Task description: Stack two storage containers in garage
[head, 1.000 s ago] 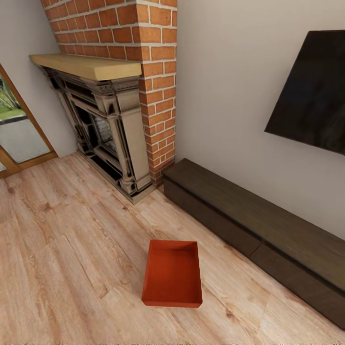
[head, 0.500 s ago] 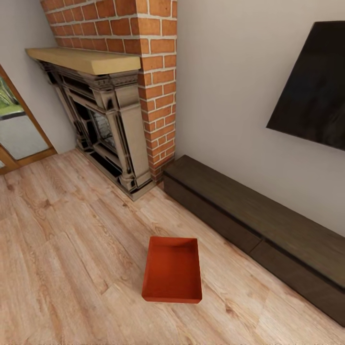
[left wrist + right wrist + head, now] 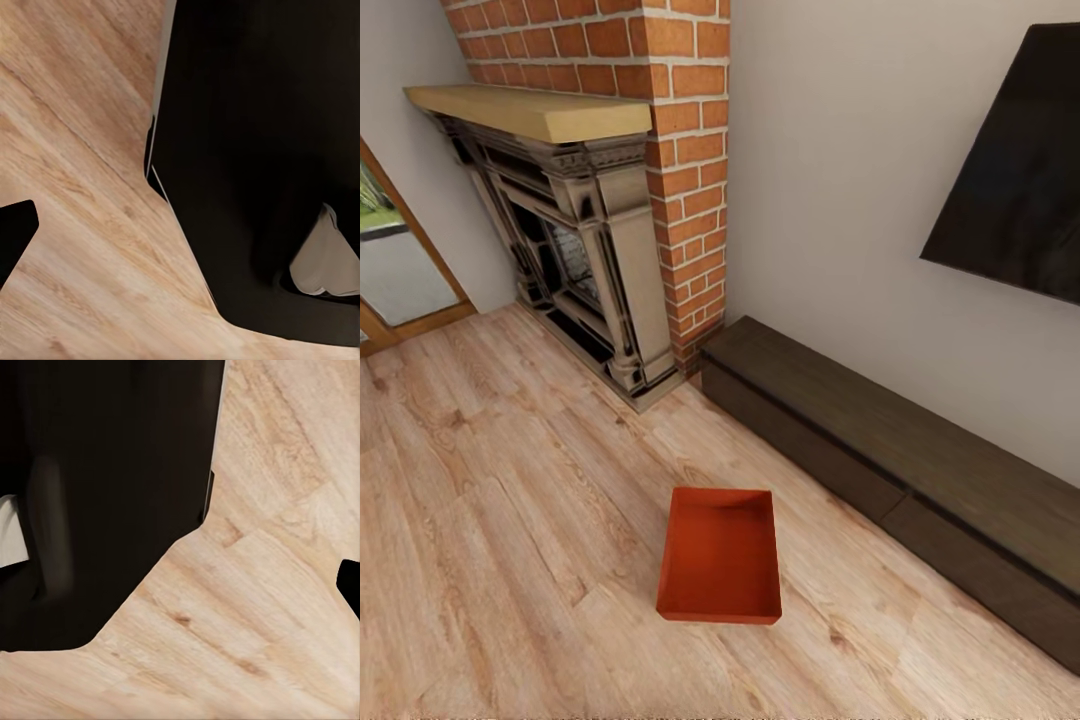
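One orange-red container point(image 3: 720, 568) sits open and empty on the light wood floor point(image 3: 490, 520) of the living room, near the middle of the head view. It lies apart from the dark low bench point(image 3: 880, 450) along the wall and well short of the fireplace point(image 3: 575, 250) and brick chimney point(image 3: 670, 150). A black TV point(image 3: 1020, 170) hangs above the bench. No second container is visible here, so I cannot say where it is.

Both wrist views look down on plank floor beside a large dark shape, apparently the robot's own body. Neither view shows the fingers clearly enough to judge, so I cannot tell whether the left or the right end effector is released or clenched. Nothing orange-red appears near either one, so neither seems to be carrying a container.

As a judgement, the task looks to be at its start: this container is not yet picked up, it is still in the living room, and nothing of the garage is in sight. The pickup, the carry, the placing on the garage floor and the stacking all appear to be left.
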Motion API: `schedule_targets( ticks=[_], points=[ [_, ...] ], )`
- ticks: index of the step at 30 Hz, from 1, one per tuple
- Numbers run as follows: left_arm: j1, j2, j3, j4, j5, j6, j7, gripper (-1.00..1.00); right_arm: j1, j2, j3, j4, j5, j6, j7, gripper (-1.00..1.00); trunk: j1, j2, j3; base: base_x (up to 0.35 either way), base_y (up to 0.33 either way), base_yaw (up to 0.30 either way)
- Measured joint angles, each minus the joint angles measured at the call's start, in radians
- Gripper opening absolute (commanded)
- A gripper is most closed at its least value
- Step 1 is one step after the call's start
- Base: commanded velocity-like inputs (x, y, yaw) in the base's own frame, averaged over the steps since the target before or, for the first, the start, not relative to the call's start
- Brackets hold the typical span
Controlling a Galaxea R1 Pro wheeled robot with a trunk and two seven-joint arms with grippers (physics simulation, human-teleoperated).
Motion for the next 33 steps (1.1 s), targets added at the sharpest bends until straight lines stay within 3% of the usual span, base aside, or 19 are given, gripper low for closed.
schedule_targets(
  ticks=[33],
  points=[
    [0.0, 0.001, -0.001, 0.0, 0.0, 0.0, 0.0, 1.0, 0.0, 0.0, 0.0, 0.0, 0.001, -0.004, 0.0, 1.0, 0.0, 0.0, -0.052, 0.0, 0.0, 0.0]
  ],
)
